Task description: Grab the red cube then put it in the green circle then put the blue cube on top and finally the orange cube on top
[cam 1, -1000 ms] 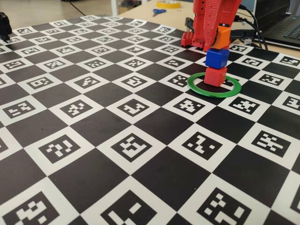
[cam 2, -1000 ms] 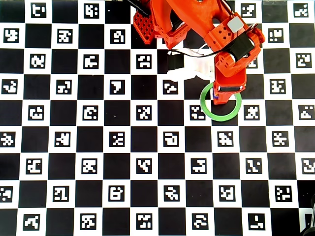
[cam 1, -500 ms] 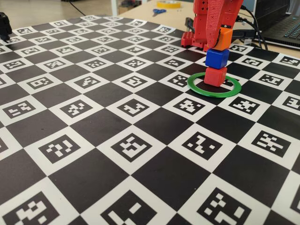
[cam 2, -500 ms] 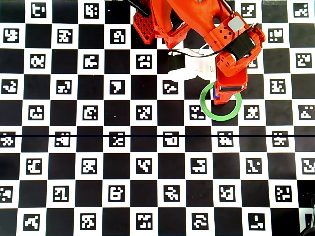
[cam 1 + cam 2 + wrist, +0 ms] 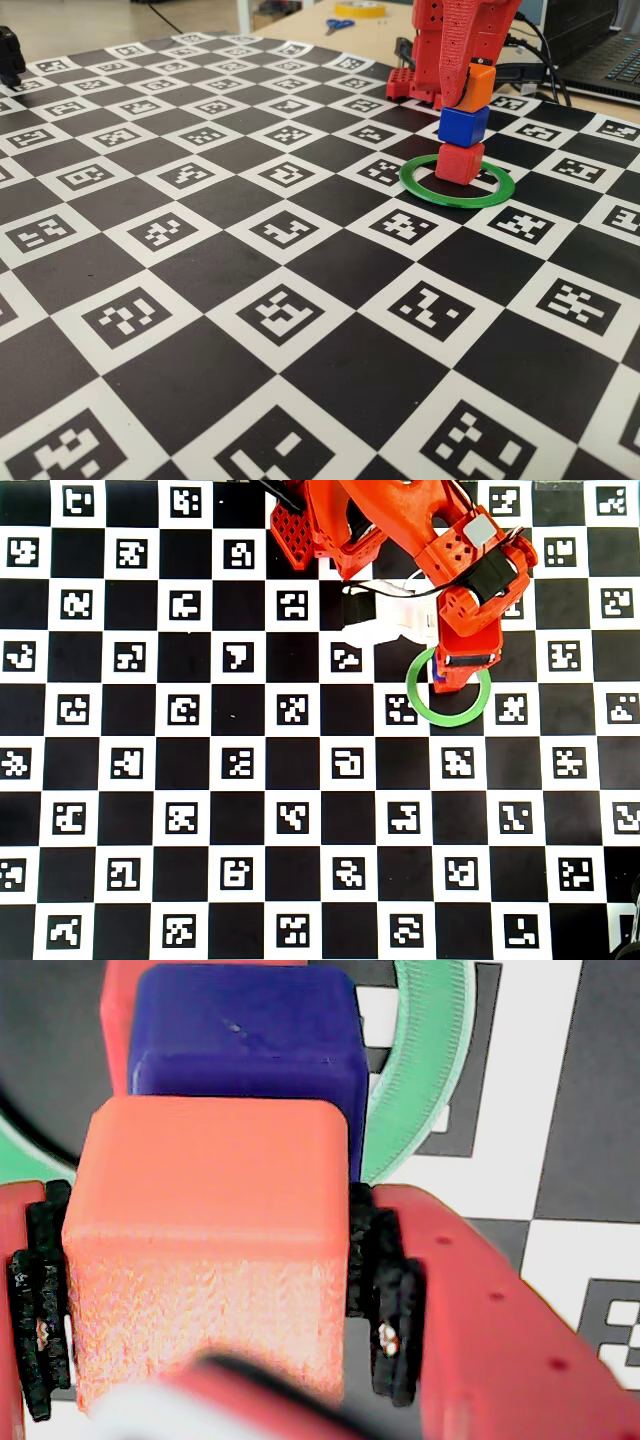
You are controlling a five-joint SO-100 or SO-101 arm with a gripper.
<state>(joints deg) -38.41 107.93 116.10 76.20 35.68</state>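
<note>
A: Why is the orange cube [image 5: 477, 86] held like that?

B: It is clamped between the black pads [image 5: 384, 1290] of the gripper [image 5: 205, 1290], one on each side face, so it can be set squarely on the stack. In the fixed view it is seen tilted, at or just above the blue cube [image 5: 462, 125]; contact cannot be confirmed.

A: And the stack?

B: The blue cube is rested on the red cube [image 5: 459, 162], which is sat inside the green circle [image 5: 452, 189], toward its far side. All three cubes are about the same size.

A: Counts?

B: One red, one blue, one orange cube; one green ring; one arm. In the overhead view the cubes are almost wholly hidden under the gripper [image 5: 462, 670].

A: Step?

B: Last placement, release not yet made.
</note>
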